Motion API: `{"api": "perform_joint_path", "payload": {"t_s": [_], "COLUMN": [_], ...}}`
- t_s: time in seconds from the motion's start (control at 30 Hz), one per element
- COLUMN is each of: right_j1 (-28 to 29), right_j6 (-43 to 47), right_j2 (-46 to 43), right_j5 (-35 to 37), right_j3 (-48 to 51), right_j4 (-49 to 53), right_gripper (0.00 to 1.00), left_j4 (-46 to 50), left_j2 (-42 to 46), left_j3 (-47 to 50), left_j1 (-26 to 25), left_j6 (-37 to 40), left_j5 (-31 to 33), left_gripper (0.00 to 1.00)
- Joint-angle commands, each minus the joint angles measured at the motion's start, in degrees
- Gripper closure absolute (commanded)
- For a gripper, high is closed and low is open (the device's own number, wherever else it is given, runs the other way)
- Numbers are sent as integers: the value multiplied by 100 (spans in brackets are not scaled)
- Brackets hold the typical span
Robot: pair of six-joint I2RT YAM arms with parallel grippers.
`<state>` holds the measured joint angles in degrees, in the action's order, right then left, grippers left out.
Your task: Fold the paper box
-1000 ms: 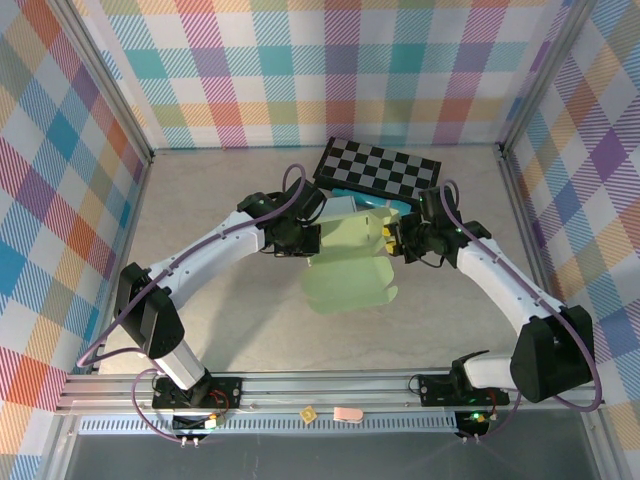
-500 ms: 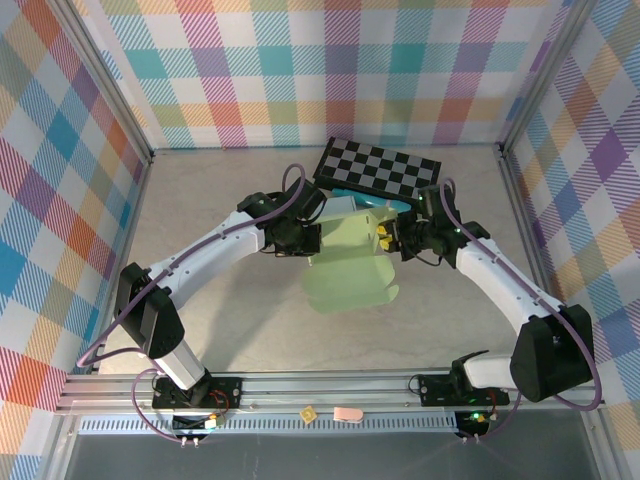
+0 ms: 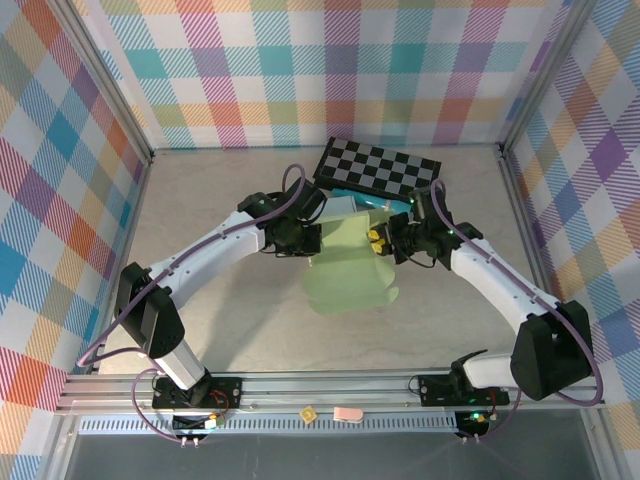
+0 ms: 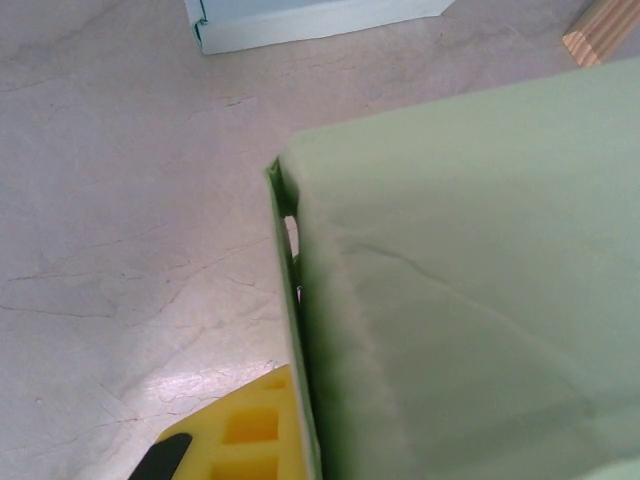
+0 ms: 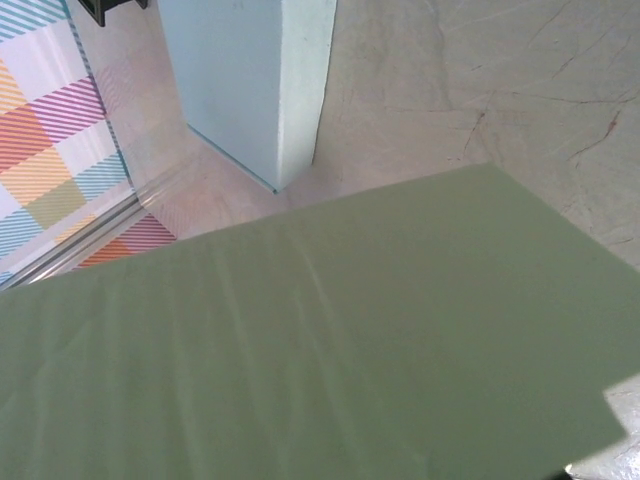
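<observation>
A limp, pale-green box (image 3: 347, 262) with scalloped flaps is hanging between the arms, left gripper (image 3: 313, 238) pinching its edge; right gripper (image 3: 378, 240) state unclear.

green paper box (image 5: 320, 340) fills the foreground; a pale blue block (image 5: 250, 80) stands behind on the table (image 5: 480, 80).

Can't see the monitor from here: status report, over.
Left gripper shut on green paper box, left edge. Right gripper at right edge, grip unclear. Blue box close behind.
</observation>
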<state>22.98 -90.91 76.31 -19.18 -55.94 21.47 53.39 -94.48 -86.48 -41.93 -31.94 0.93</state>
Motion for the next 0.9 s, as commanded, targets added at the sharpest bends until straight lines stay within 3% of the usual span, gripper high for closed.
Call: {"api": "perform_joint_path", "payload": {"t_s": [0.0,0.27,0.47,0.6,0.73,0.8,0.87], "right_j1": [86,65,-282,-856,-1897,-2043,-2046], "right_j6": [-92,423,3217,4788,5521,5617,5621], "right_j2": [62,-19,197,25,49,320,619], "right_j5": [-128,-90,-742,-1256,-2034,-2301,-2787], "right_j3": [-57,-242,-1480,-2085,-2167,-2148,-1925], "right_j4": [-165,144,1212,1661,1387,1086,331], "right_gripper": [80,80,71,65,68,74,73], "left_j4": [-137,-179,-128,-57,-193,-403,-436], "left_j2": [-36,-40,-130,-249,-413,-485,-651], "left_j3": [-79,-21,-42,-214,-341,-337,-485], "left_j1": [-61,-43,185,444,825,1021,1217], "left_j6": [-50,-76,118,392,737,968,1300], "left_j5": [-67,-75,-134,-345,-1016,-1505,-1957], "left_gripper": [100,100,100,100,100,100,100]}}
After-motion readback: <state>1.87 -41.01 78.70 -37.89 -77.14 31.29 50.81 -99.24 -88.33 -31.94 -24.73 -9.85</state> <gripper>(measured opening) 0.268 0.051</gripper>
